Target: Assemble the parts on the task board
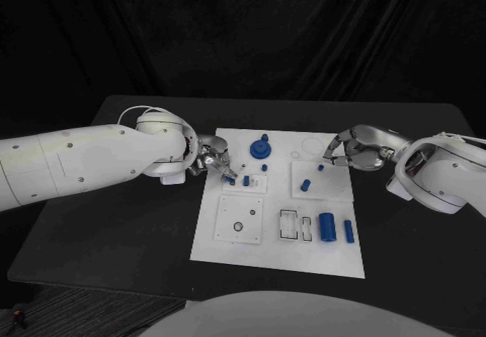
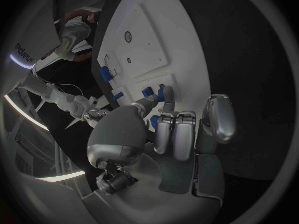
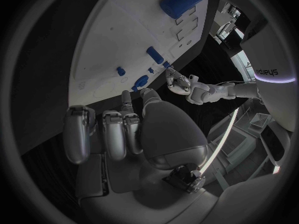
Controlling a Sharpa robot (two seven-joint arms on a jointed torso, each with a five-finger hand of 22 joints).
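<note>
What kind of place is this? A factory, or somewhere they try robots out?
Probably a robot test bench rather than a factory: black cloth hangs behind a black table, and one white task board with small blue parts lies between the left hand and right hand.

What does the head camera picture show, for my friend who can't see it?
Two white robot arms reach over a white task board holding small blue parts. The left hand touches parts at the board's left edge; the right hand hovers at its right edge.

I see black counter [image 1: 121, 232], black curtain [image 1: 243, 42] hanging behind it, dim light, grey carpet [image 1: 91, 312] below near corner.
</note>
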